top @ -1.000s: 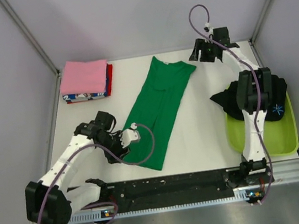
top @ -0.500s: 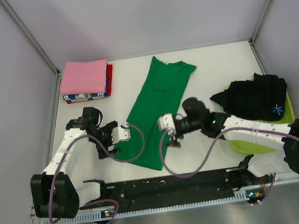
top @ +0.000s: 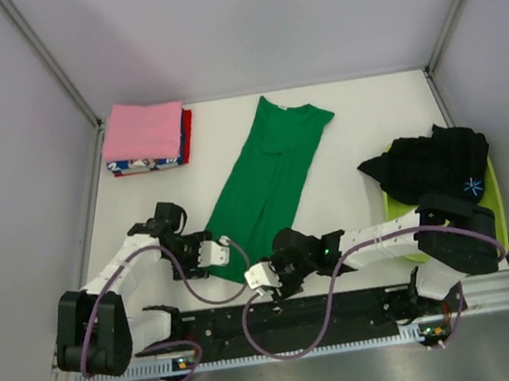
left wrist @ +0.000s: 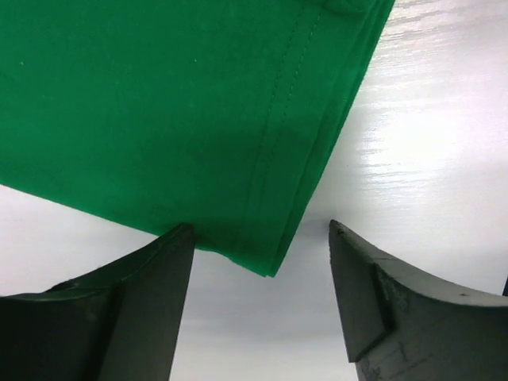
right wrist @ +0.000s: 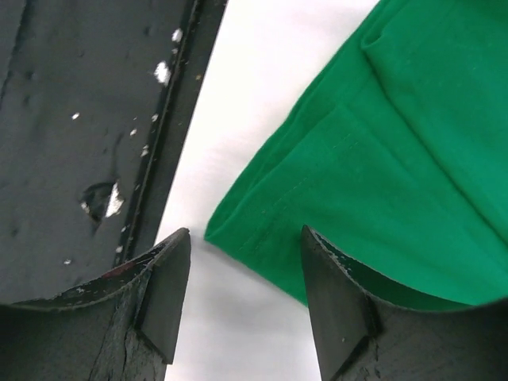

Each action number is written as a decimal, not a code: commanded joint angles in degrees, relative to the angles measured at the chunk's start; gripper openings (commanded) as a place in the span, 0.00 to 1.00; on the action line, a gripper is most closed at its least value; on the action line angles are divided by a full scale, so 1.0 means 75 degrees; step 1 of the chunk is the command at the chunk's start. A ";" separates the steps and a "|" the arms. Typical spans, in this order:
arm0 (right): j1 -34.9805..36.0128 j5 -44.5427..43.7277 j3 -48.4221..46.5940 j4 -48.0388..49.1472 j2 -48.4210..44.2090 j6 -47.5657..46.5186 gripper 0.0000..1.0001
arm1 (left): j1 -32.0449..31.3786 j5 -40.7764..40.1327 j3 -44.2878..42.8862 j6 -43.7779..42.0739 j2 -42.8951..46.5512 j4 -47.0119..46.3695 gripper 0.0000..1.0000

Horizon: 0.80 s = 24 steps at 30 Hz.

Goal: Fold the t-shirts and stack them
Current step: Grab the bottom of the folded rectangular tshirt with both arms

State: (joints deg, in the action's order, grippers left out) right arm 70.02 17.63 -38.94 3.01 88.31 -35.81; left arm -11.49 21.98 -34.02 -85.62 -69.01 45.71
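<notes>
A bright green t-shirt (top: 268,184), folded into a long strip, lies diagonally across the middle of the table. My left gripper (top: 216,255) stands open at the left corner of its near hem. In the left wrist view that corner (left wrist: 270,266) sits between the fingers of the left gripper (left wrist: 260,230). My right gripper (top: 260,276) is open at the hem's right corner. In the right wrist view the green t-shirt (right wrist: 381,143) lies just ahead of the right gripper (right wrist: 244,234). Neither holds cloth. A black t-shirt (top: 431,166) is heaped at the right.
A folded stack with a pink t-shirt (top: 142,130) on top sits at the back left corner. The black one rests on a lime-green tub (top: 450,234) at the right edge. The black rail (top: 291,313) runs along the near edge, close by the right gripper.
The right arm has swung from the back right down to the green shirt's near hem. The left gripper has shifted toward the hem's left corner.
</notes>
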 commanded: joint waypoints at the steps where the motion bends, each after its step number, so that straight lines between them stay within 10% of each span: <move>1: 0.0168 -0.0417 -0.0258 0.0466 0.0376 0.0263 0.56 | -0.0237 -0.0258 0.0270 0.0014 -0.0185 -0.0575 0.65; 4: 0.0239 -0.0662 -0.0304 0.0572 0.0658 0.0485 0.51 | -0.0519 -0.0422 0.0410 0.0189 -0.0255 -0.0646 0.54; 8: 0.0250 -0.0850 -0.0328 0.0724 0.0764 0.0977 0.17 | -0.0928 -0.0598 0.0575 0.0552 -0.0314 -0.0728 0.33; 10: 0.0238 -0.0862 -0.0328 0.0585 0.0636 0.1118 0.01 | -0.1128 -0.0575 0.0494 0.0798 -0.0256 -0.0530 0.00; 24: -0.2115 -0.0733 -0.0281 -0.0037 -0.1427 0.3521 0.00 | -0.1246 0.0269 -0.3276 0.3539 -0.1202 0.0221 0.00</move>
State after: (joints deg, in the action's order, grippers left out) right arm 60.49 12.16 -39.27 5.13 80.31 -15.14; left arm -20.62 19.90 -49.21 -66.70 -73.32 47.13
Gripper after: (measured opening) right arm 0.019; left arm 0.015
